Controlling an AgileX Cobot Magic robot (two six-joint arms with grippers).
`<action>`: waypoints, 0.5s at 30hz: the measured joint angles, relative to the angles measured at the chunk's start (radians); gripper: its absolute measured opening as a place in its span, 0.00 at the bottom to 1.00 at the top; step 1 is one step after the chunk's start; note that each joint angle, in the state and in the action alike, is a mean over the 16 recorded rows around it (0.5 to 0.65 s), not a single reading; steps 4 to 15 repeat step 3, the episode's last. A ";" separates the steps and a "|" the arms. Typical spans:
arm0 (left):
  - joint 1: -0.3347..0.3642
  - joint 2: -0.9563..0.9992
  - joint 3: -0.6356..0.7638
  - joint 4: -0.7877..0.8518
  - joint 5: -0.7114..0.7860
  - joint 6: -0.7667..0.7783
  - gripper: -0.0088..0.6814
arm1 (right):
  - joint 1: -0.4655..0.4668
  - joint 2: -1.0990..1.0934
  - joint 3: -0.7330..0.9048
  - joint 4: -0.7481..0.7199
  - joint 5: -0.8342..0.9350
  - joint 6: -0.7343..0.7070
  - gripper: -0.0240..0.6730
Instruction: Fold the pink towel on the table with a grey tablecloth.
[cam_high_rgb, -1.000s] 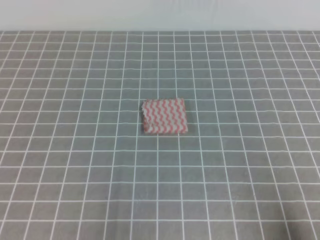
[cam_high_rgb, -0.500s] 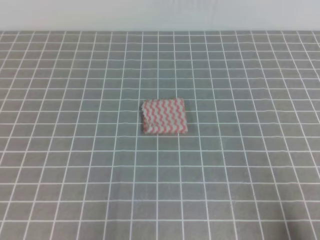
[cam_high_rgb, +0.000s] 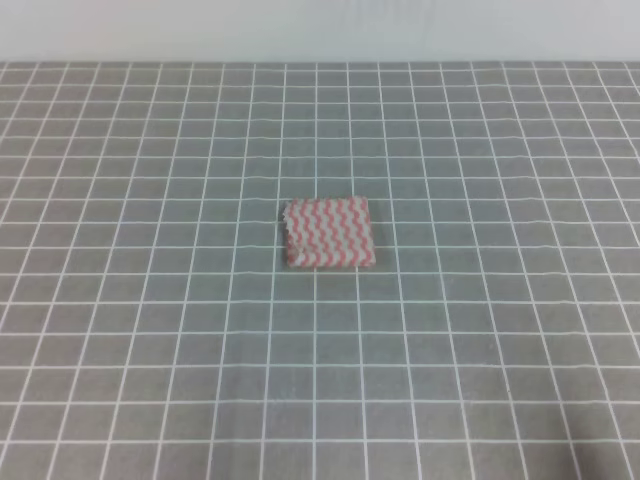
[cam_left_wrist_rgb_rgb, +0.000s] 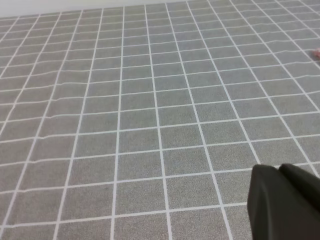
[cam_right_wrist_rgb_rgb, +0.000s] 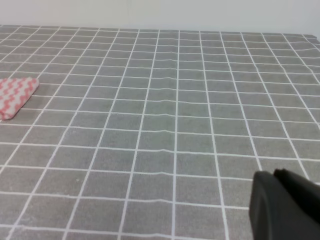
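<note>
The pink towel (cam_high_rgb: 330, 232) lies folded, compact, mid-table on the grey tablecloth (cam_high_rgb: 480, 350), well clear of every edge. Left gripper (cam_left_wrist_rgb_rgb: 287, 202) and right gripper (cam_right_wrist_rgb_rgb: 285, 205): dark corner fragments only; opening cannot be determined.

Surface (cam_high_rgb: 150, 330): I see grey cloth with a white square grid, filling the high view up to a pale wall at the back.
Cloth state: mostly flat from above; my wrist views show faint ripples where the grid lines waver.
On it: one towel (cam_high_rgb: 330, 232), pink-and-white zigzag, folded into a small, near-square pad.
Towel position: near the middle of the surface, lying flat, its left edge looking ragged.
Right wrist view: the towel (cam_right_wrist_rgb_rgb: 15, 96) shows at my far left edge.
</note>
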 joint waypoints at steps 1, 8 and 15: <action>0.000 0.000 0.000 0.000 0.000 0.000 0.01 | 0.000 0.000 0.000 0.000 0.000 0.000 0.01; 0.000 0.000 0.000 0.000 0.000 0.000 0.01 | 0.000 0.000 0.000 0.000 0.000 0.000 0.01; 0.000 0.000 0.000 0.000 0.000 0.000 0.01 | 0.000 0.000 0.000 0.000 0.000 0.000 0.01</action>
